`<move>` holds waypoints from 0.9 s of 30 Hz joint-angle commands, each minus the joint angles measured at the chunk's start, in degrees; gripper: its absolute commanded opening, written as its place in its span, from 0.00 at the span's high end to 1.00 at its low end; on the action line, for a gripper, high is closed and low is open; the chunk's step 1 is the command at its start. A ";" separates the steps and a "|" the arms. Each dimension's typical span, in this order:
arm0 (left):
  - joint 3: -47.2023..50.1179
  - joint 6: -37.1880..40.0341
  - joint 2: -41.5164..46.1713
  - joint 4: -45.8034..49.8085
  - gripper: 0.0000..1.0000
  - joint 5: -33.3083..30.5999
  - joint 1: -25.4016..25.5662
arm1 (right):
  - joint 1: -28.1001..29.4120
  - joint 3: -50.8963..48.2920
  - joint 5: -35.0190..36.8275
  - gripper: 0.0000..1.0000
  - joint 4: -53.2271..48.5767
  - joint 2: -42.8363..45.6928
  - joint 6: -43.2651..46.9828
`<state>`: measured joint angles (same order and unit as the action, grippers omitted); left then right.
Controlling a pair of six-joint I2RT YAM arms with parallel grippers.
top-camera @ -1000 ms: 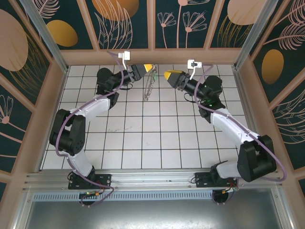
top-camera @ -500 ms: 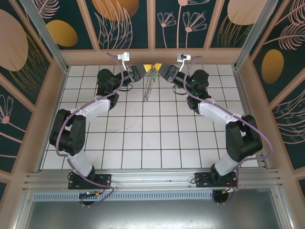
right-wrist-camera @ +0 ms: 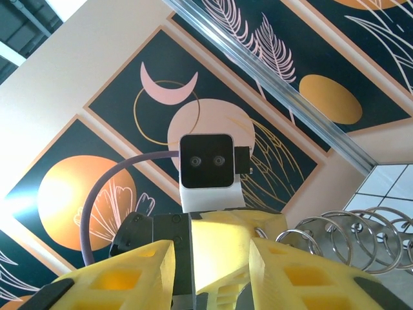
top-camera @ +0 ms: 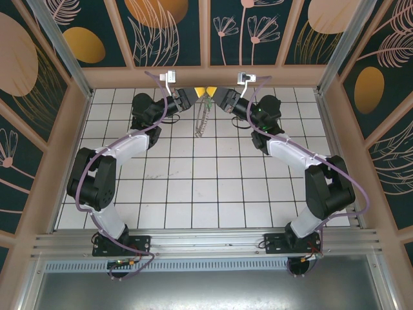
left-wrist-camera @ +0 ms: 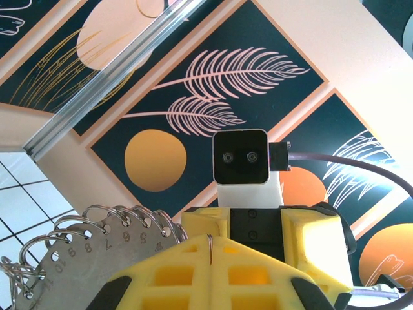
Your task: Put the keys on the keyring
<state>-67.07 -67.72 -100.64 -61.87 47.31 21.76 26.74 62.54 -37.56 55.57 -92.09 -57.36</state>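
At the back wall my left gripper is held high and shut, pinching a thin wire loop of the keyring between its yellow fingers. The keyring hangs below it as a grey numbered plate fringed with silvery loops. My right gripper faces it tip to tip, and its jaws stand apart on either side of the left gripper's yellow fingers. In the left wrist view my left gripper looks straight at the right wrist camera. The keys are out of view.
The wooden back wall stands just behind both grippers. White tiled floor stretches from under the hanging keyring toward the arm bases. Patterned panels close in the sides.
The right arm has swung left from about a tile away until its gripper meets the left gripper, its jaws narrowing on the way. The left arm and the keyring have stayed put.
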 commanded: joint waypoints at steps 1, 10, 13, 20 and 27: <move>-0.34 0.04 1.76 -2.16 1.00 -0.20 0.21 | 0.50 0.75 -1.04 0.64 2.70 -0.04 0.50; -0.70 0.18 1.85 -2.05 1.00 -0.14 0.21 | 0.94 -0.48 -1.20 0.65 2.51 -0.14 0.68; -0.81 0.53 1.94 -1.80 1.00 -0.17 0.21 | 0.95 -1.09 -1.12 0.67 2.85 0.00 0.76; -0.61 1.44 2.09 -0.88 1.00 0.01 0.24 | -0.24 -3.16 0.47 0.67 1.02 2.59 2.64; -0.43 1.50 2.05 -0.96 1.00 0.29 0.21 | -0.55 -2.92 0.65 0.67 0.84 2.41 2.69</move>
<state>-67.07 -67.35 -100.64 -60.77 47.40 21.76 26.55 59.92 -37.30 55.20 -91.53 -55.83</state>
